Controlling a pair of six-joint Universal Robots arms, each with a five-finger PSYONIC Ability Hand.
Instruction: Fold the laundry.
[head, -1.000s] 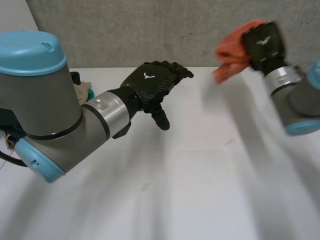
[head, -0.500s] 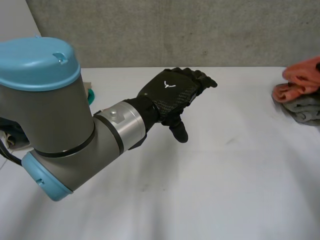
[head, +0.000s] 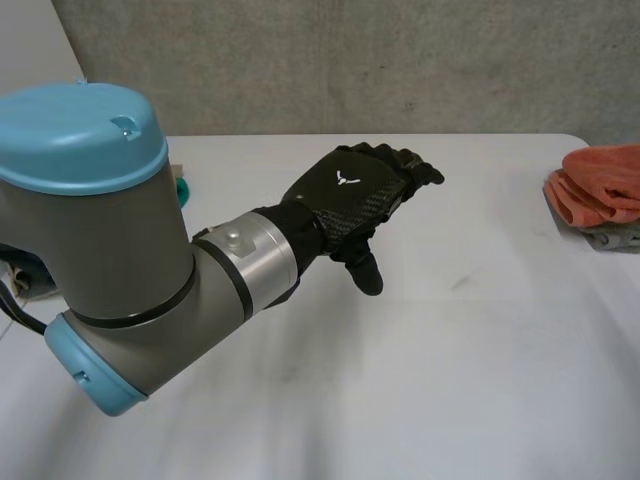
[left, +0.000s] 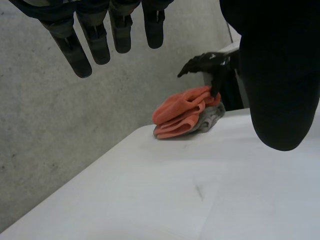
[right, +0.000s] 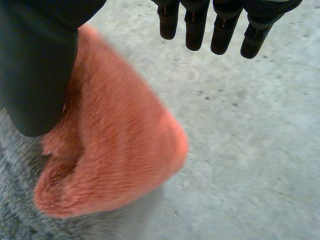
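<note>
A folded orange cloth (head: 600, 190) lies on a grey cloth (head: 615, 238) at the table's right edge. In the right wrist view my right hand (right: 195, 30) hangs just over the orange cloth (right: 115, 150), fingers straight and apart from the thumb (right: 35, 75), holding nothing; the grey cloth (right: 12, 215) lies beneath. The left wrist view shows that right hand (left: 205, 62) above the orange cloth (left: 182, 112). My left hand (head: 350, 195) hovers open over the middle of the white table (head: 450, 380), well left of the cloths, its fingers (left: 100, 35) straight.
The big left arm (head: 120, 250) takes up the table's left side. A teal item (head: 182, 188) and some beige stuff (head: 20, 275) sit behind it at the left. A concrete wall (head: 350, 60) runs along the table's far edge.
My right hand carried the orange cloth to the right, out of the head view, set it on the grey cloth and opened. My left hand drifted a little right.
</note>
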